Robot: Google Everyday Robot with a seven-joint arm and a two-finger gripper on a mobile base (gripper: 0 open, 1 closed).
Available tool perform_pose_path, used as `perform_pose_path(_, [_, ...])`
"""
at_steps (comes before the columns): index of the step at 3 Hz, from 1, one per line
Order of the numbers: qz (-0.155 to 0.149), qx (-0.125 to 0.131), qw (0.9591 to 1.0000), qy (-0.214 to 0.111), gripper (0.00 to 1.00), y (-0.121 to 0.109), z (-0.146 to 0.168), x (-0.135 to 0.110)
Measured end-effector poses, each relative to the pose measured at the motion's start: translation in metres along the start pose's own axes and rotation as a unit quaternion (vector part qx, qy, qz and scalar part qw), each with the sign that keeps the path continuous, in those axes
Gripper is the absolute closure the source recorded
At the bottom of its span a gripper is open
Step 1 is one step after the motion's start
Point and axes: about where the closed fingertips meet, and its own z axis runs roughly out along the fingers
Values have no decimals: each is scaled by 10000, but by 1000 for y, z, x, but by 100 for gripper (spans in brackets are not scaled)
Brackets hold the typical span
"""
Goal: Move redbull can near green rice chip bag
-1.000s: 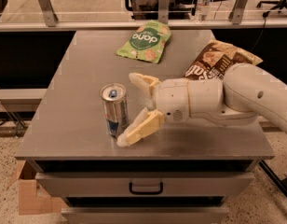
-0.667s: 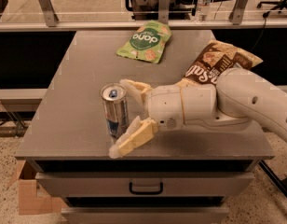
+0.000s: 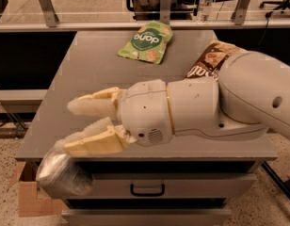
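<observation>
One white robot arm [image 3: 239,98] is reaching in from 3 o'clock, lying nearly level across the front half of the grey metal table [image 3: 88,74]. Its two-finger gripper [image 3: 70,128] is pointing toward 9 o'clock near the table's 8 o'clock corner. The cream fingers [image 3: 95,105] are standing apart, one above the other, with bare tabletop showing between them. The slim silver redbull can [image 3: 64,174] is showing only as a smeared grey cylinder at 7 o'clock. It is tilting just under the lower finger, in front of the table's front edge and below its top. Whether finger and can are touching cannot be told. The flat, light green rice chip bag [image 3: 146,41] is lying at 12 o'clock, well apart from the can. The arm is covering part of the brown-and-cream chip bag [image 3: 211,60] at 2 o'clock. The dark-handled drawer [image 3: 147,189] beneath is sitting closed. The brown cardboard box [image 3: 27,194] on the floor at 7 o'clock is partly hiding behind the can, and its contents are hidden.
</observation>
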Motion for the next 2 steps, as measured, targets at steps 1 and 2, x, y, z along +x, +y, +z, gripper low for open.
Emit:
perform_pose_path(1, [-94,17,9999,136,72,11,1,-22])
perform_pose_path(2, [-119,4,9998,152,68,12,3,-23])
